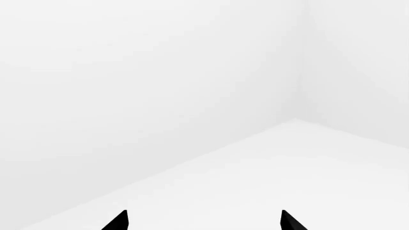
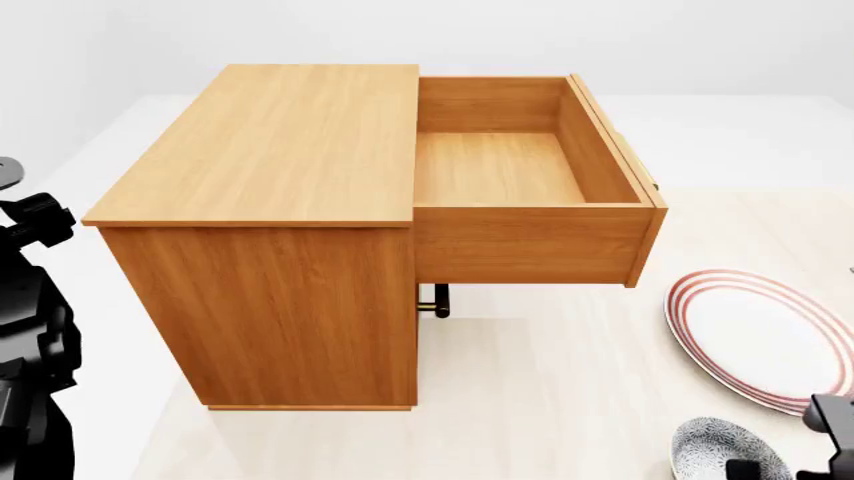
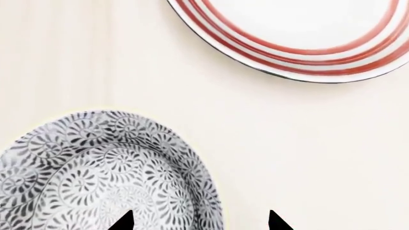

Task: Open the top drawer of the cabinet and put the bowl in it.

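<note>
The cabinet (image 2: 267, 150) stands on the pale table. Its top drawer (image 2: 527, 242) is pulled far out to the right, and its plain wooden inside is empty. The bowl (image 2: 710, 450), with a grey-speckled pattern, sits on the table at the front right, apart from the drawer. In the right wrist view the bowl (image 3: 96, 167) is close below my right gripper (image 3: 199, 219). The gripper is open and empty. One fingertip is over the bowl's inside and the other over bare table, with the rim between them. My left gripper (image 1: 204, 219) is open and empty and faces only white wall and floor.
A flat white plate with red rings (image 2: 781, 335) lies right of the drawer and just behind the bowl; it also shows in the right wrist view (image 3: 294, 28). A brass handle end (image 2: 434, 300) shows under the open drawer. My left arm (image 2: 27, 330) is left of the cabinet.
</note>
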Available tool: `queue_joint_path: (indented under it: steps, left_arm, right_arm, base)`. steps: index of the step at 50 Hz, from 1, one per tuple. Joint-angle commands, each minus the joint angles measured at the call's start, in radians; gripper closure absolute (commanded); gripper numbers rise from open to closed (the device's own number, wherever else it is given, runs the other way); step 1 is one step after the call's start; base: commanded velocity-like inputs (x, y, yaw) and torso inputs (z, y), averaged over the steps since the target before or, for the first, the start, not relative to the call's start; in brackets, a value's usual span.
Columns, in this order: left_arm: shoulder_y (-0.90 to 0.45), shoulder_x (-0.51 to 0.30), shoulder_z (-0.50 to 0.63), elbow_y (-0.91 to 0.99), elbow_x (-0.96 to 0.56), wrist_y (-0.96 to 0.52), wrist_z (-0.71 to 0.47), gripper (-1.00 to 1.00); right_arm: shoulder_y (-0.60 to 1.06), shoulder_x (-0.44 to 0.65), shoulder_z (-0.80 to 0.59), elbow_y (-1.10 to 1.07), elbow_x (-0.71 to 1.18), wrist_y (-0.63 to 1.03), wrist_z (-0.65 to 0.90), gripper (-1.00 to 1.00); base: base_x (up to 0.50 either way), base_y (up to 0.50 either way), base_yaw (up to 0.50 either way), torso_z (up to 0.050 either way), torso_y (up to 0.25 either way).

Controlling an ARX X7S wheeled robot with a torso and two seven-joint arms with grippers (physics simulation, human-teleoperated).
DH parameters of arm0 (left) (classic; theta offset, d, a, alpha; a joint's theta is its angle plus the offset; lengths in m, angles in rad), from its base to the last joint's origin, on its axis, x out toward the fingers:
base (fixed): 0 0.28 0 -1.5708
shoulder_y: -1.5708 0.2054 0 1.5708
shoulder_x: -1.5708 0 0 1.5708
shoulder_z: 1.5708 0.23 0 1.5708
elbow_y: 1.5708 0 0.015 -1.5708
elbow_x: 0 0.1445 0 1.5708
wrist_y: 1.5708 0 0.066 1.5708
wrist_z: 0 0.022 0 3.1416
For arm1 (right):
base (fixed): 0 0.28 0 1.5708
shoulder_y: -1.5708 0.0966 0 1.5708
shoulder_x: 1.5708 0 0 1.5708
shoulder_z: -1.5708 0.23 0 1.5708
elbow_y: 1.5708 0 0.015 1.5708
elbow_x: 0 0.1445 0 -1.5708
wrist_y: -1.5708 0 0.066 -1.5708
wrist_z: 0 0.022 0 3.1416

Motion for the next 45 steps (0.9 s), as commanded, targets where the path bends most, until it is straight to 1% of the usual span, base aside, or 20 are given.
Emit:
queue_joint_path:
  steps: [1, 16, 17, 24, 35, 38, 45]
  left_arm:
    - [0.0, 0.0, 0.0, 0.0, 0.001, 0.001, -0.002, -1.0]
    - [-0.001, 0.0, 0.0, 0.0, 0.0, 0.001, -0.003, -1.0]
    - [-0.001, 0.0, 0.0, 0.0, 0.0, 0.001, -0.003, -1.0]
    - [-0.001, 0.0, -0.002, 0.0, -0.001, 0.001, -0.001, -1.0]
    - [-0.001, 0.001, -0.005, 0.0, -0.001, 0.002, -0.001, -1.0]
    - [-0.001, 0.001, -0.005, 0.0, 0.0, 0.002, -0.002, -1.0]
    - [-0.002, 0.001, -0.005, 0.0, 0.0, 0.002, -0.005, -1.0]
  right_arm:
    - [-0.017, -0.023, -0.013, 0.023, -0.034, -0.051, -0.012, -1.0]
    - [-0.022, -0.038, -0.044, 0.042, -0.074, -0.089, -0.026, -1.0]
    - [-0.024, -0.037, -0.047, 0.038, -0.077, -0.091, -0.027, 1.0]
    - [-0.023, -0.032, -0.059, 0.029, -0.085, -0.088, -0.026, 1.0]
    - [-0.049, -0.017, -0.034, -0.007, -0.073, -0.09, -0.007, 1.0]
    - [-0.071, -0.002, -0.012, -0.055, -0.058, -0.088, 0.007, 1.0]
    - [-0.098, 0.073, 0.083, -0.259, 0.026, -0.025, 0.101, 1.0]
  base:
    - [0.0, 0.0, 0.0, 0.0, 0.0]
    - [0.0, 0.0, 0.0, 0.0, 0.0]
    - [0.0, 0.0, 0.0, 0.0, 0.0]
    - [0.0, 0.0, 0.0, 0.0, 0.0]
    - [0.0, 0.0, 0.0, 0.0, 0.0]
    - [0.0, 0.0, 0.0, 0.0, 0.0]
    - [0.0, 0.0, 0.0, 0.0, 0.0]
